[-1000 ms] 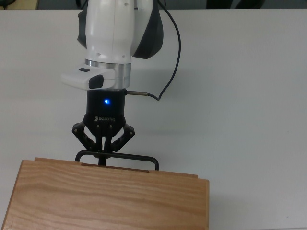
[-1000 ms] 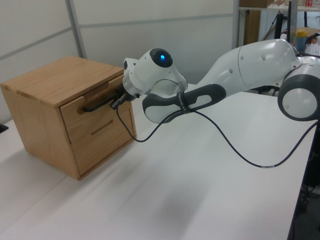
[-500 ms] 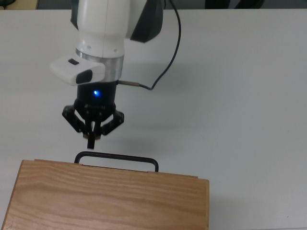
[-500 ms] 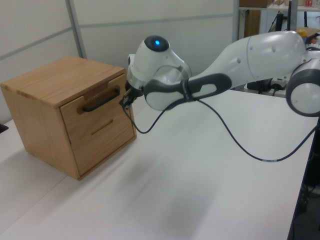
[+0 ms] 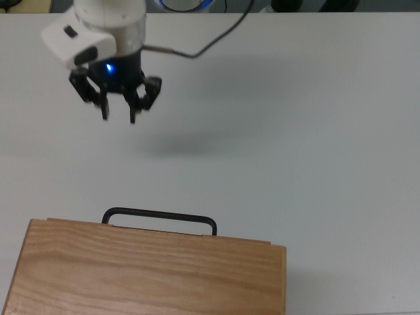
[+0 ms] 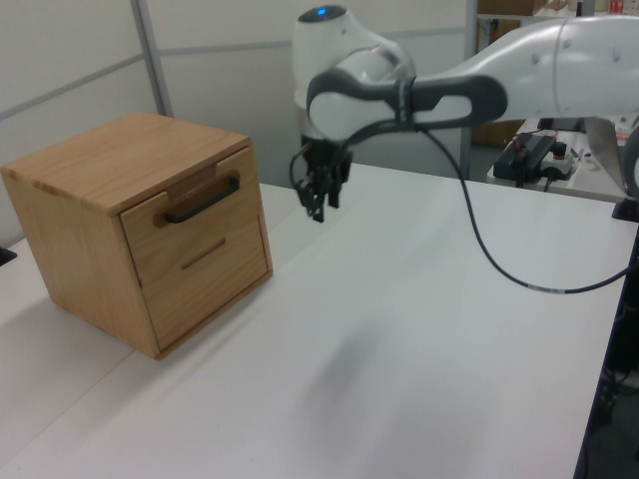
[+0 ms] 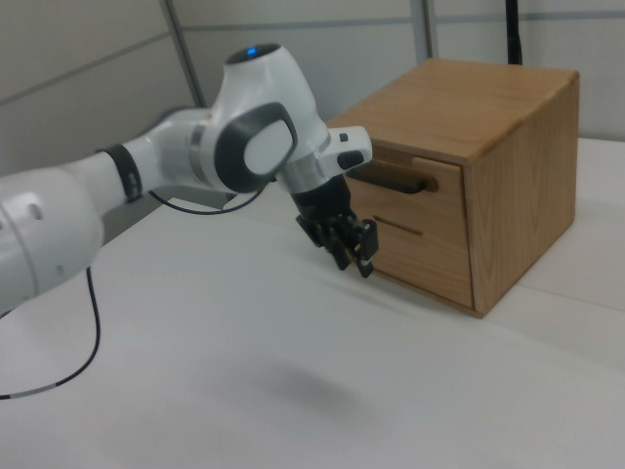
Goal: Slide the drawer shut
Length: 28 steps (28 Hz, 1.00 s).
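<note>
At the top view's upper left, the gripper (image 5: 119, 119) hangs above the white table (image 5: 315, 131), fingers parted, holding nothing. Lower down, well apart, the drawer (image 5: 161, 226) sits pushed into the wooden cabinet (image 5: 144, 279), black handle (image 5: 159, 215) protruding.

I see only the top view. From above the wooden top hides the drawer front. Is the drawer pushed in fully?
Observer: In the left view the drawer front sits about level with the cabinet face.
Operator: Does the end effector touch the handle?
Observer: No. In the right view the end effector hangs in the air, apart from the handle.
Operator: Is there a second drawer?
Observer: The left view shows a lower panel with a thin groove under the drawer.
</note>
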### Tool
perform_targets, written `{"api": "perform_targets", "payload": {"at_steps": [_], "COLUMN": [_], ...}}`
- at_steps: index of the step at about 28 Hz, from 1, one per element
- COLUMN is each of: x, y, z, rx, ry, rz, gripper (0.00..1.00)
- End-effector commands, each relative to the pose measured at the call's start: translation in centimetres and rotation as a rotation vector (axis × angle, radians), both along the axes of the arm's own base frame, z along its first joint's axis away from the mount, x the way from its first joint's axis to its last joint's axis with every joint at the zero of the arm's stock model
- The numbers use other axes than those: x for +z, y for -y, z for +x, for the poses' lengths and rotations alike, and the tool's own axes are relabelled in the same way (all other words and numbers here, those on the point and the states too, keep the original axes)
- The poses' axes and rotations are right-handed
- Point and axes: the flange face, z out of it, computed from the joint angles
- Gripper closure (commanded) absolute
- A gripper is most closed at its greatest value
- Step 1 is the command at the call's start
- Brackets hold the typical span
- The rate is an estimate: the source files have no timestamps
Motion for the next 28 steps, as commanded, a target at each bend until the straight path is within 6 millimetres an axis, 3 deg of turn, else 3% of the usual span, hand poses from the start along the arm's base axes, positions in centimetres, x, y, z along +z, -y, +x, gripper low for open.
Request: {"api": "perform_targets", "payload": {"at_steps": [1, 7, 11, 28], "x": [2.6, 6.2, 6.9, 7.1], "y": [0.3, 1.9, 2.5, 2.8], "z": [-3.2, -6.9, -8.0, -8.7], "rx": [0.043, 0.061, 0.061, 0.051], "ry": [-0.066, -0.124, -0.155, -0.170], "rz": [0.017, 0.071, 0.077, 0.081], "gripper": [0.00, 0.00, 0.00, 0.00]}}
